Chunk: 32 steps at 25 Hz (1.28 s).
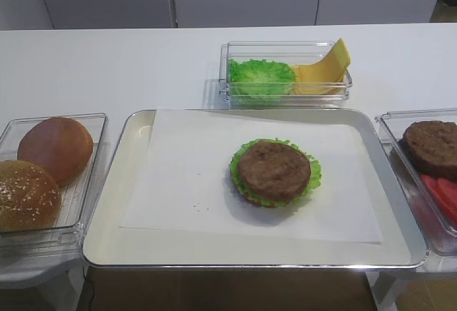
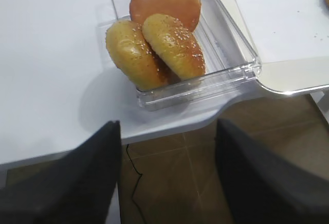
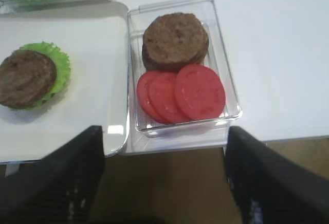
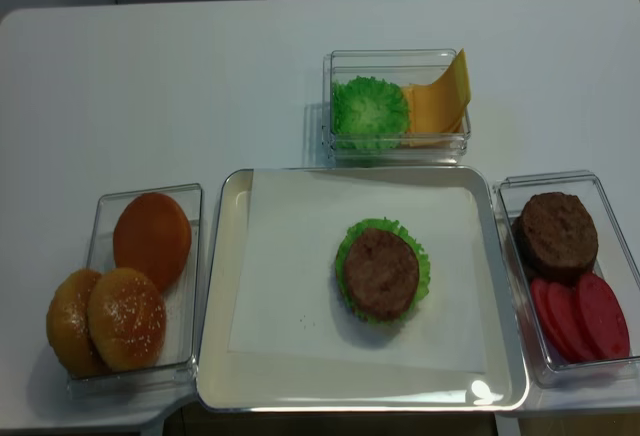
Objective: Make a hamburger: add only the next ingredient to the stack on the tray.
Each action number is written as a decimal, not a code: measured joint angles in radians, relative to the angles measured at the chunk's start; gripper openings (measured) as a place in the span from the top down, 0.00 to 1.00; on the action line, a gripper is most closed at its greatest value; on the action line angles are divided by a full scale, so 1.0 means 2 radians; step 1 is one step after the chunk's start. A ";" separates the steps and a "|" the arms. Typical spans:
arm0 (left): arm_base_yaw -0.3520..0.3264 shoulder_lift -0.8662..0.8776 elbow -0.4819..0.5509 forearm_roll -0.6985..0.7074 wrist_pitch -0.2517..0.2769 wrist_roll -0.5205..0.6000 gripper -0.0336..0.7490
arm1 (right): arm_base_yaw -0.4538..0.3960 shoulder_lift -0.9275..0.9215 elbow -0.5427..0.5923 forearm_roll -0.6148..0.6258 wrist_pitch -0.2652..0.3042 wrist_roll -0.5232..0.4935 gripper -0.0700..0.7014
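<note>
On the paper-lined tray (image 1: 107,247) sits the hamburger stack (image 1: 275,172): frilly green lettuce with a dark-brown meat patty (image 4: 381,274) lying flat on top. The bun under the lettuce barely shows. More patties (image 3: 175,39) are piled in a clear box at the tray's right, behind three tomato slices (image 3: 185,93). In the right wrist view my right gripper (image 3: 163,142) hangs open and empty off the table's front edge, in front of that box. My left gripper (image 2: 168,131) is open and empty too, past the front edge near the bun box. Neither gripper shows in the high views.
A clear box with three buns (image 4: 125,291) stands left of the tray. A box with lettuce (image 1: 260,77) and cheese slices (image 1: 325,68) sits behind the tray. The brown floor (image 2: 175,183) shows below both grippers.
</note>
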 joint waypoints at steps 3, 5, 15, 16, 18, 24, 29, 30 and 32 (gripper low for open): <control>0.000 0.000 0.000 0.000 0.000 0.000 0.41 | 0.000 -0.052 0.000 -0.005 0.002 0.000 0.23; 0.000 0.000 0.000 0.000 0.000 0.000 0.41 | 0.000 -0.086 0.000 -0.005 0.002 0.000 0.26; 0.000 0.000 0.000 0.000 0.000 0.000 0.41 | 0.000 -0.220 0.062 -0.005 0.007 -0.019 0.25; 0.000 0.000 0.000 0.000 0.000 0.000 0.41 | 0.000 -0.230 0.072 -0.005 0.007 -0.021 0.24; 0.000 0.000 0.000 0.000 0.000 0.000 0.41 | 0.000 -0.246 0.089 -0.005 0.008 -0.022 0.22; 0.000 0.000 0.000 0.000 0.000 0.000 0.41 | 0.000 -0.252 0.143 -0.020 0.008 -0.023 0.21; 0.000 0.000 0.000 0.000 0.000 0.000 0.41 | 0.000 -0.252 0.182 -0.025 -0.036 -0.024 0.21; 0.000 0.000 0.000 0.000 0.000 0.000 0.41 | 0.000 -0.252 0.188 -0.026 -0.049 -0.024 0.21; 0.000 0.000 0.000 0.000 0.000 0.000 0.41 | 0.000 -0.252 0.196 -0.027 -0.064 -0.024 0.21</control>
